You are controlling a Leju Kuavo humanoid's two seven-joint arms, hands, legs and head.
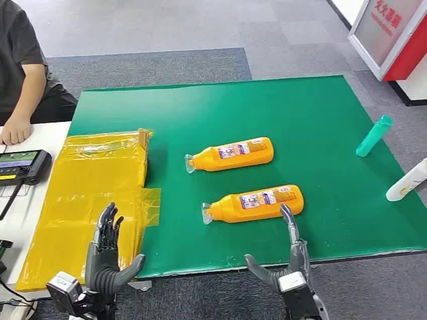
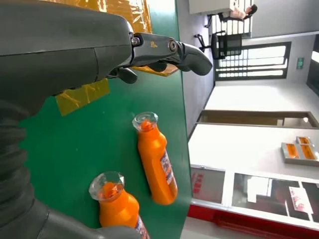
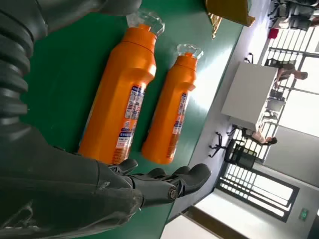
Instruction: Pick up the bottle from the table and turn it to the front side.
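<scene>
Right fingers [image 1: 291, 223] just beside near bottle [image 1: 257, 203].

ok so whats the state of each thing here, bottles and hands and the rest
near orange bottle: lying on its side, capped, not held
far orange bottle: lying on its side, capped
teal bottle: standing at the mat's edge
white bottle: standing, near the mat's edge
left hand: open, holding nothing
right hand: open, beside the near orange bottle's base
yellow bag: flat, taped

Two orange bottles lie side by side mid-bench, the nearer bottle [image 1: 254, 203] just beyond the empty, spread right hand [image 1: 282, 263] at the near edge; the farther bottle [image 1: 231, 155] lies behind. The left hand [image 1: 107, 257] hovers open over yellow bags [image 1: 91, 193].
</scene>
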